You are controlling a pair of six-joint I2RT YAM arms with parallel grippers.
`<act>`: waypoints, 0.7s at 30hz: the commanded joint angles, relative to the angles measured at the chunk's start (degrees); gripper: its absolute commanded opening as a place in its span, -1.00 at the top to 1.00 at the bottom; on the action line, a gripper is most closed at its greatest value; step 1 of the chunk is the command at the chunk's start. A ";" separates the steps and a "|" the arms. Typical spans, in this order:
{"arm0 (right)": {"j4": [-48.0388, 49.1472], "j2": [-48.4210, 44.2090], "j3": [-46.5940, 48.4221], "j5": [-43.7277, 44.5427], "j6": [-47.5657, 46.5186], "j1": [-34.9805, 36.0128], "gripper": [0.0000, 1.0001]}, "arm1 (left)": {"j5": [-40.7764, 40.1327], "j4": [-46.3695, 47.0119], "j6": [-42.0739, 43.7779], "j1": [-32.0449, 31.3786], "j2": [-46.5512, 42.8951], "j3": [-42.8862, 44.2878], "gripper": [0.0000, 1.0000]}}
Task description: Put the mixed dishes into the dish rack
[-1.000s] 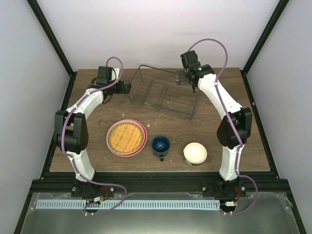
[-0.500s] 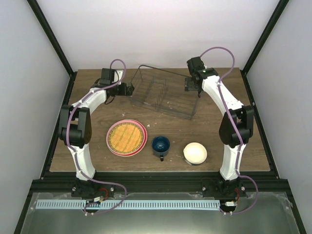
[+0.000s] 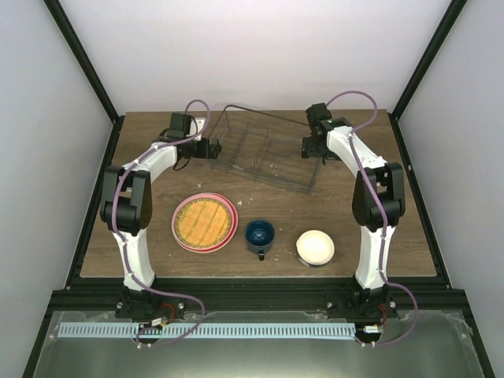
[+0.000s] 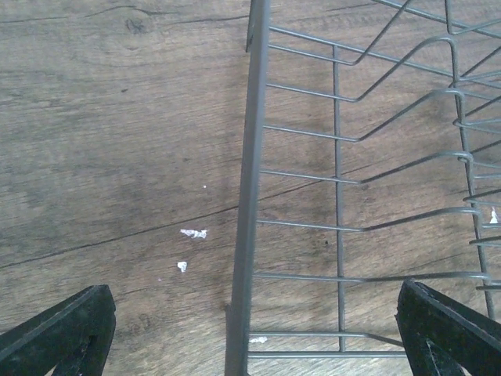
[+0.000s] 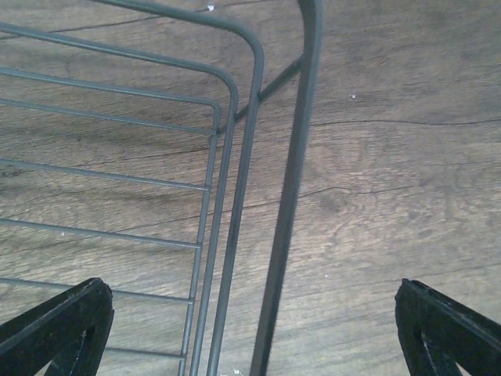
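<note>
The dish rack (image 3: 264, 157), a dark wire basket, stands at the back of the table. My left gripper (image 3: 211, 147) is open at the rack's left end. In the left wrist view the end rim (image 4: 249, 196) runs between the wide jaws of the left gripper (image 4: 250, 337). My right gripper (image 3: 313, 147) is open at the rack's right end, and its jaws (image 5: 250, 329) straddle the rim wire (image 5: 290, 196). The woven-pattern plate (image 3: 205, 221) lies on the pink plate (image 3: 179, 230). To their right, near the front, stand the dark blue mug (image 3: 259, 235) and the cream bowl (image 3: 315, 246).
The wooden table (image 3: 394, 213) is bounded by a black frame and white walls. Small white crumbs (image 4: 192, 233) lie on the wood beside the rack's left end.
Both arms have closed in on the rack. The left gripper moved right to its left end. The right gripper came down and toward me to its right end. The dishes have not moved.
</note>
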 commanded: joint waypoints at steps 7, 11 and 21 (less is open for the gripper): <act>3.52 5.27 1.69 -2.44 -2.56 -1.82 -1.00 | 0.21 -0.33 0.74 -1.29 0.71 -2.66 -1.00; 3.92 6.90 3.15 -2.56 -4.09 -2.07 -1.00 | 0.48 -0.32 0.69 -1.48 0.61 -3.84 -0.99; 4.99 9.82 6.96 -1.89 -6.96 -4.13 -1.00 | 1.34 -0.14 -0.41 -2.22 -2.39 -8.92 -0.99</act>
